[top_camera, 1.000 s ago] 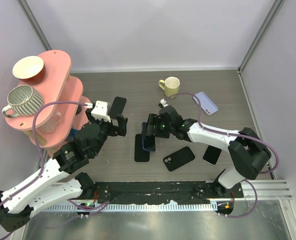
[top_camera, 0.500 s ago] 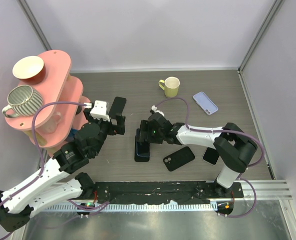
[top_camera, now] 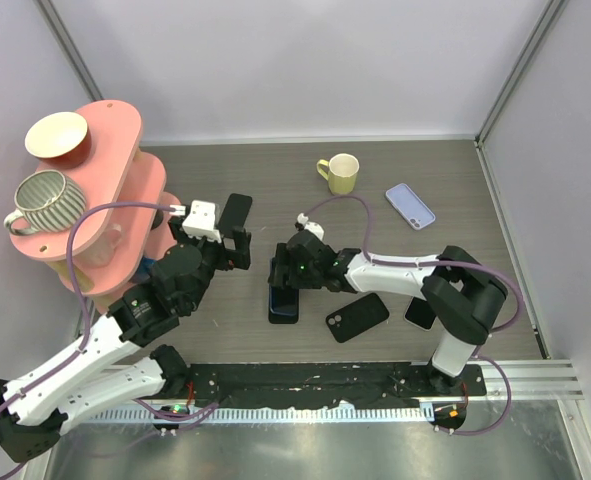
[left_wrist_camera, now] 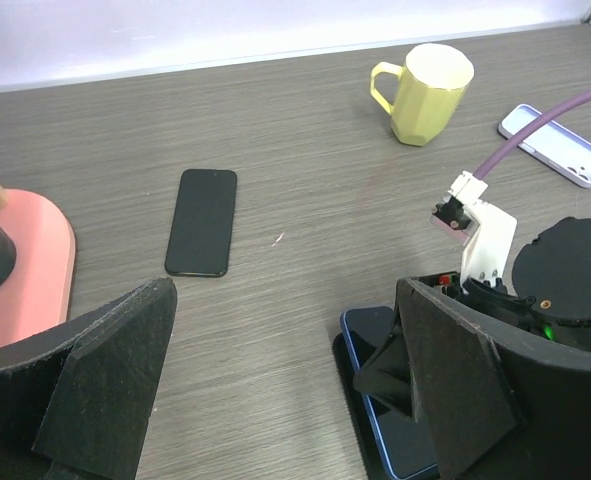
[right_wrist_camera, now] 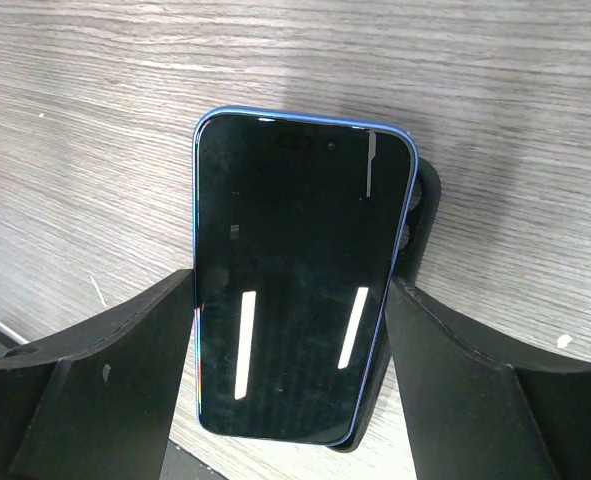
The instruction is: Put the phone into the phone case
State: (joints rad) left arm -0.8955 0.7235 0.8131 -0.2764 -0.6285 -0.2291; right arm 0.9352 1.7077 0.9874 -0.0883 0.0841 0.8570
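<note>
Right pincer [right_wrist_camera: 293, 300], wrist view: its 2 fingers [right_wrist_camera: 105, 390] press on the 2 long edges of the phone [right_wrist_camera: 295, 250], pinching it across its width. Between the fingers the phone lies screen up, its blue rim showing. It is held just above the black phone case [right_wrist_camera: 422, 225] but is offset, not lined up: the case's edge shows past the phone's right side and lower corner. Only the case rests on the wooden table [right_wrist_camera: 495, 90].

Left pincer [left_wrist_camera: 285, 330], wrist view: fingers spread wide, with nothing between them, raised above the table. The right pincer and the phone lie just past its right finger. 1 black phone [left_wrist_camera: 202, 221] lies flat ahead of it, toward its left finger. 1 yellow mug [left_wrist_camera: 427, 92] stands upright farther ahead, toward its right finger. 1 lavender case [left_wrist_camera: 556, 145] lies farther right than the mug.

Overhead view: the 2 pincers face each other, near but apart. Behind the right pincer, alongside its arm, lie 1 black case with a camera cut-out [top_camera: 357, 316] and 1 more phone [top_camera: 422, 310]. To the outer side of the left pincer stands a pink 3-level stand [top_camera: 115, 125] bearing a bowl [top_camera: 57, 135] and a striped mug [top_camera: 47, 198].
</note>
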